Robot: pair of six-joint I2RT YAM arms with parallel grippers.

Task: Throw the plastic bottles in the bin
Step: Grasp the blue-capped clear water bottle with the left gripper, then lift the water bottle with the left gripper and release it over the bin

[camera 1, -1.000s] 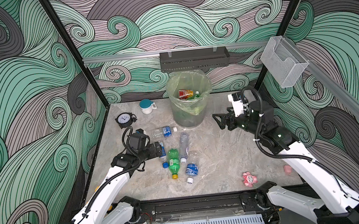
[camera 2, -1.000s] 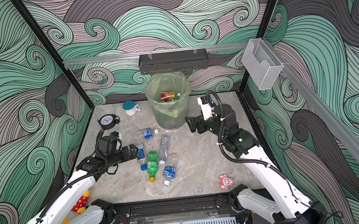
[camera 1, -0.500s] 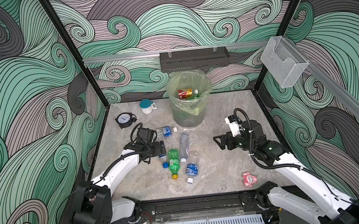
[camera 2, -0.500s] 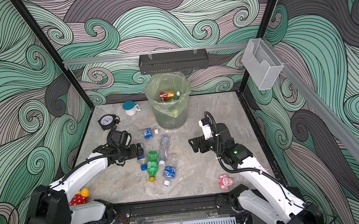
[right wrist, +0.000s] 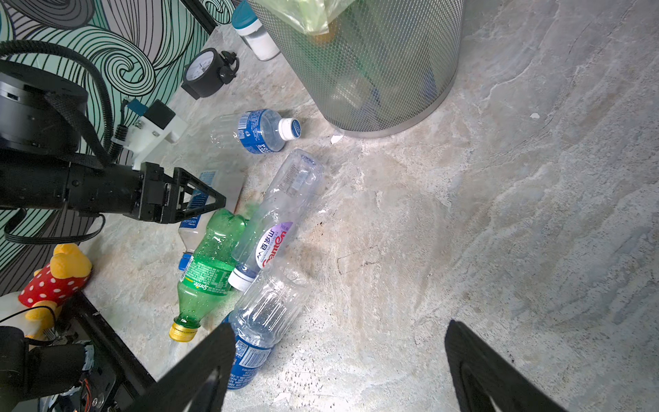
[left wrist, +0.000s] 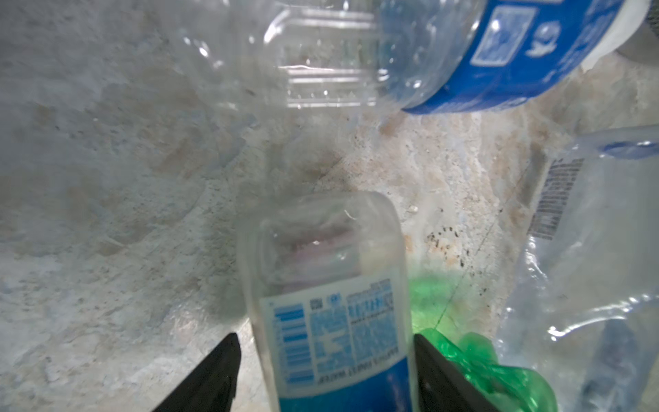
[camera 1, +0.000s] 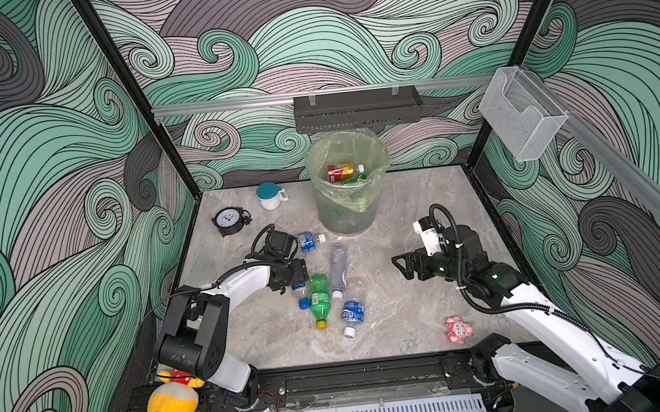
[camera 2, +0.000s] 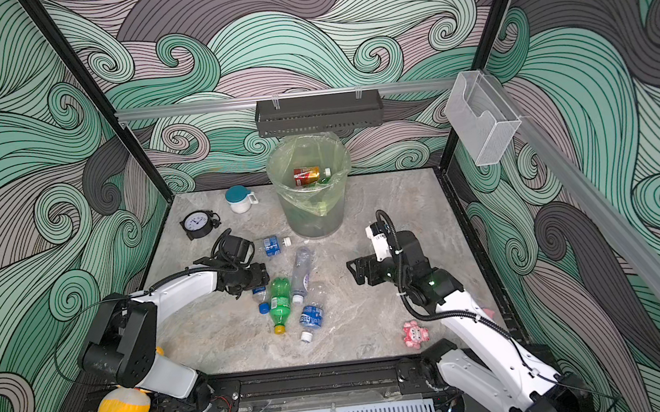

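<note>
The left tool point(camera 1: 299, 279) has dropped over a blue-labelled bottle point(left wrist: 328, 285) lying on the tabletop point(camera 1: 416, 323), jaws narrowing, gripped or not I cannot tell; the right tool point(camera 1: 401, 267), gaping empty, has backed off the bin point(camera 1: 346, 213); another pickup begins.

At the back of my marbled table point(camera 1: 424, 205) a white jar with a teal lid point(camera 1: 270, 196) stands upright, with a black alarm clock point(camera 1: 229, 221) near it by the left wall. A pink plush toy point(camera 1: 459, 329) lies near the front right edge. I see a black perforated shelf point(camera 1: 356, 110) and a clear mesh box point(camera 1: 521, 116) on the walls.
</note>
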